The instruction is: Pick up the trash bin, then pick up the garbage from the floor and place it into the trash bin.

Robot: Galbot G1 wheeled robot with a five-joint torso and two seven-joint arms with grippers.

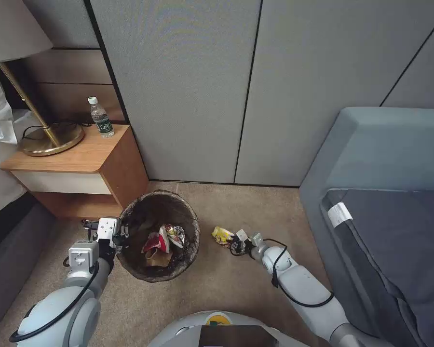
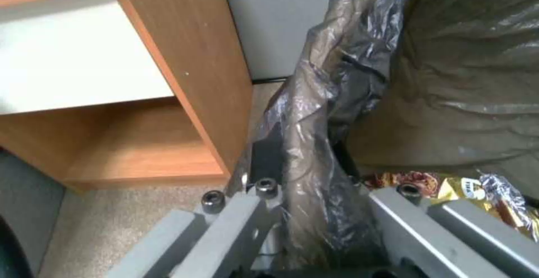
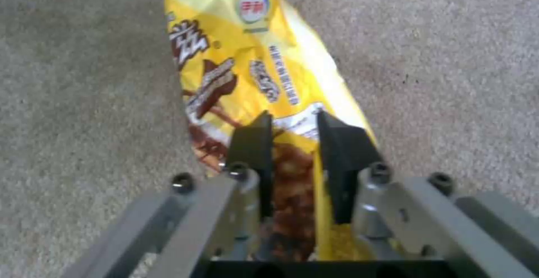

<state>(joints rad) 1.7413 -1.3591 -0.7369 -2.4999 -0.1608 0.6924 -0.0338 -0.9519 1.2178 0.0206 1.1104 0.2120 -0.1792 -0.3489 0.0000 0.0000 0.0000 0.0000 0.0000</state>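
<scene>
The trash bin (image 1: 192, 219) stands on the carpet by the nightstand, its dark bag (image 2: 314, 134) folded over the rim. My left gripper (image 1: 122, 232) is shut on the near-left rim, one finger inside and one outside (image 2: 337, 187). Inside the bin lie a red-and-white carton (image 1: 156, 242), a silver wrapper (image 1: 177, 234) and tan paper. To the right of the bin, a piece of garbage, a yellow snack wrapper (image 1: 222, 235), lies on the floor. My right gripper (image 1: 239, 242) is down at its near end, and its black fingers are closing on the yellow wrapper (image 3: 247, 50) between them (image 3: 292, 120).
A wooden nightstand (image 1: 77, 159) with a brass lamp (image 1: 50, 142) and a water bottle (image 1: 101, 118) stands behind and left of the bin. A grey sofa (image 1: 381, 159) fills the right side. Grey wall panels (image 1: 197, 96) close off the back. Bare carpet (image 1: 226, 284) lies between the arms.
</scene>
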